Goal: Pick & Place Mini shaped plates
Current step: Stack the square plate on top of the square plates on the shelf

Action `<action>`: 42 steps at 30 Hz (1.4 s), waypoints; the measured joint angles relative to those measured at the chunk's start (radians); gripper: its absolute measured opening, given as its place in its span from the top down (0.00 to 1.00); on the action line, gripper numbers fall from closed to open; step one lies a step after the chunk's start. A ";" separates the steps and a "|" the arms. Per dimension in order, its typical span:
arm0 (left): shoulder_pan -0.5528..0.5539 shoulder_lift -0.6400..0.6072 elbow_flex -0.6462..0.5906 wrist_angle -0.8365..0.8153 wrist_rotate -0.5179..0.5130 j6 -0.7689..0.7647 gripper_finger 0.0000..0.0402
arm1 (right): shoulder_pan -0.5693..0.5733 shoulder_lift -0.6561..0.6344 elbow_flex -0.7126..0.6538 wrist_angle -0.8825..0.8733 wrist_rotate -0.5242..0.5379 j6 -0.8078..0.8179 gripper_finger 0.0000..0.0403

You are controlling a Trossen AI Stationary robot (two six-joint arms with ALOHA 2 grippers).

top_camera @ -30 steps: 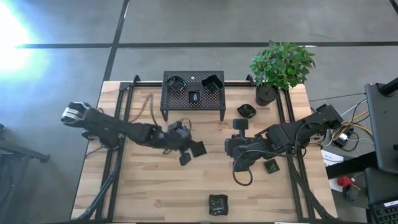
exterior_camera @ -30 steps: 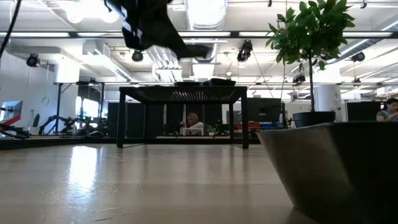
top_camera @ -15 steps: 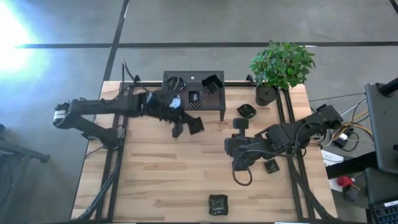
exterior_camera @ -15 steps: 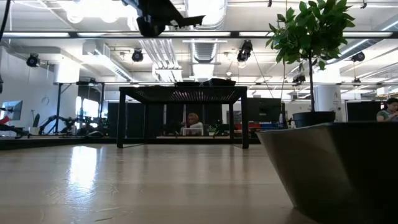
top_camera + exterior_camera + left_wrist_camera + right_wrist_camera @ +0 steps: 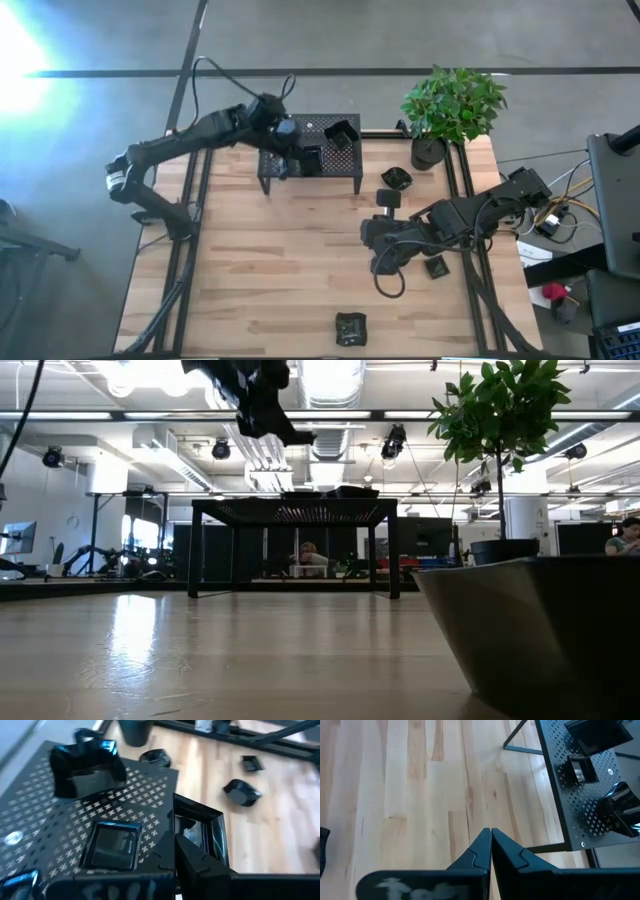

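My left gripper [image 5: 296,158] hangs above the black perforated rack [image 5: 345,170], shut on a small square dark plate [image 5: 202,832]. In the low view that plate [image 5: 302,436] is well above the rack top [image 5: 295,502]. Three more plates sit on the rack, a square one [image 5: 113,845] and two bigger ones [image 5: 86,766]. Others lie on the wood [image 5: 397,178], [image 5: 437,266], [image 5: 350,327]. My right gripper [image 5: 383,262] is shut over the table's right half with nothing in it [image 5: 490,832]. My left gripper pinches one side of the square plate's raised rim [image 5: 176,822] between its two fingers. The fingers slant down from the table's left. The plate is lifted clear, roughly level, and sticks out past the fingertips over the rack's near edge.
A potted plant [image 5: 452,105] stands at the far right corner. Black rails [image 5: 463,200] run along both table sides. A dark plate [image 5: 540,630] close to the low camera fills that view's right. Bare wood [image 5: 260,270] lies left of centre.
My left gripper has swung from the middle of the table toward the far edge and upward, carrying the square plate. It now hangs over the rack. The plate has stayed in the shut fingers, clear of the table.
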 joint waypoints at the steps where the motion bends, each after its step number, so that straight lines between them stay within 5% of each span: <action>1: 0.019 0.012 0.007 -0.005 0.037 0.015 1.00 | 0.000 0.000 0.000 0.002 0.000 0.004 0.98; 12: 0.165 0.188 0.098 -0.028 0.251 0.104 1.00 | 0.000 0.000 0.000 0.009 0.000 0.009 0.98; 22: 0.240 0.295 0.185 -0.113 0.250 0.160 1.00 | 0.000 0.000 0.000 0.015 0.025 0.009 0.98; 42: 0.244 0.302 0.184 -0.133 0.162 0.171 0.97 | 0.000 0.000 0.000 0.020 0.027 0.009 0.98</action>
